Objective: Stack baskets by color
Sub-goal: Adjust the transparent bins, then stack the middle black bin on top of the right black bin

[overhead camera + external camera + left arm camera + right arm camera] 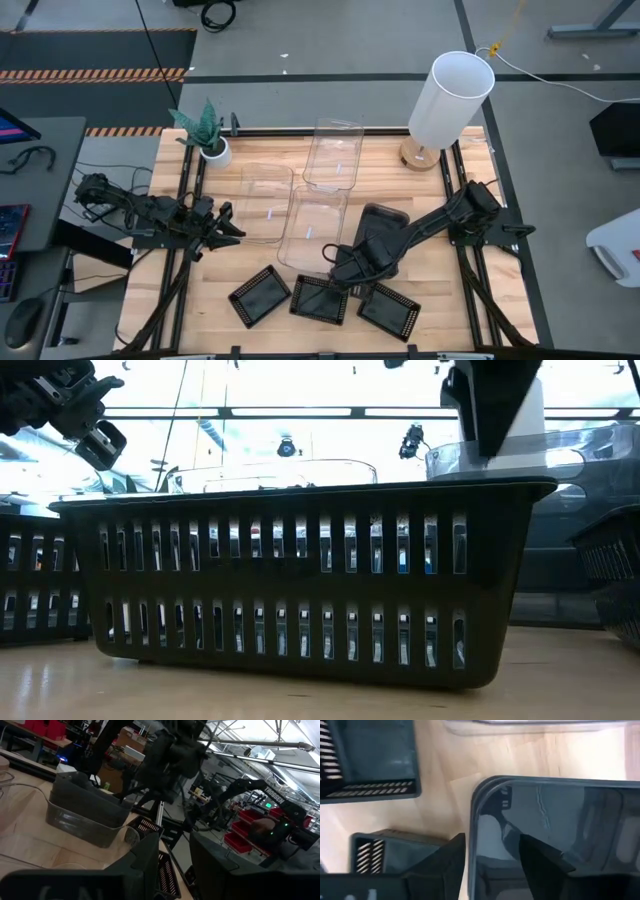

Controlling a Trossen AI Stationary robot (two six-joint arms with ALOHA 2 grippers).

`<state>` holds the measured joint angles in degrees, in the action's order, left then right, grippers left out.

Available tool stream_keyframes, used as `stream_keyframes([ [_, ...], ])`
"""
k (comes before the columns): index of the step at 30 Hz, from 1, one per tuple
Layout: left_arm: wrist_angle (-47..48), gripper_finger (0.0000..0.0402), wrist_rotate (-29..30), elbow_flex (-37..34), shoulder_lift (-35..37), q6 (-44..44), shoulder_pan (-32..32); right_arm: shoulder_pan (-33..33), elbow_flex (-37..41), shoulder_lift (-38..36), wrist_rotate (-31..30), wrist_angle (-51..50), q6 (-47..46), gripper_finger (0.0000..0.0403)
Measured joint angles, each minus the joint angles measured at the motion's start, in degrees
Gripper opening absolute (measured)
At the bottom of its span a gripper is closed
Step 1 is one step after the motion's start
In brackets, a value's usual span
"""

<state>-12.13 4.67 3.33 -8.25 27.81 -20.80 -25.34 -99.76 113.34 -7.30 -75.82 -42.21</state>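
Smoky grey translucent plastic: a stack of rectangular grey baskets [378,235] stands right of centre on the pale wooden table [470,290], rims nested, which suggests the grey group is already gathered. The right gripper [345,268] hangs over the stack's near end; in the right wrist view its fingers [442,865] stand apart astride the doubled grey rim [485,787] without pinching it, which reads as a release just made or a grip not yet taken.

Clear transparent plastic: three rectangular clear baskets, unstacked. One [334,152] sits at the far edge, one [266,202] left of centre, one [313,228] between that and the grey stack, just beside both. They look like the next group to nest.

Black perforated plastic: three small shallow black baskets along the near edge, side by side and unstacked: left [259,296], middle [320,299], right [390,310]. The middle one fills the low view [300,580].

Left gripper [222,226]: held off the table just beside the left clear basket, fingers partly apart, nothing between them; seemingly waiting.

Not part of the sorting: a white cylindrical lamp shade [450,98] on a wooden base at the far right corner, and a small white plant pot [214,152] with green leaves at the far left.
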Motion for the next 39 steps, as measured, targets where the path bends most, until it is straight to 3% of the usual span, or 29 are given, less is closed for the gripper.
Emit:
stream_keyframes([
  [7,0.0,0.0117,0.0,0.0,0.0,0.0,0.0,1.2,6.1,0.0,2.7,1.1,1.5,0.0192],
  [16,0.0,0.0117,0.0,0.0,0.0,0.0,0.0,5.0,7.9,-0.2,-0.8,-6.4,2.7,0.0192],
  [22,0.0,0.0117,0.0,0.0,0.0,0.0,0.0,6.6,8.0,-0.2,1.1,-14.7,1.4,0.0192],
  [28,0.0,0.0117,0.0,0.0,0.0,0.0,0.0,6.3,6.8,-1.1,4.4,-14.2,3.2,0.0192],
  [35,0.1,0.0117,0.0,0.0,0.0,0.0,0.0,4.8,1.5,-4.3,3.7,-14.0,2.8,0.0191],
  [39,0.1,0.0117,0.0,0.0,0.0,0.0,0.0,1.6,0.6,-6.9,2.7,-8.2,4.7,0.0191],
])
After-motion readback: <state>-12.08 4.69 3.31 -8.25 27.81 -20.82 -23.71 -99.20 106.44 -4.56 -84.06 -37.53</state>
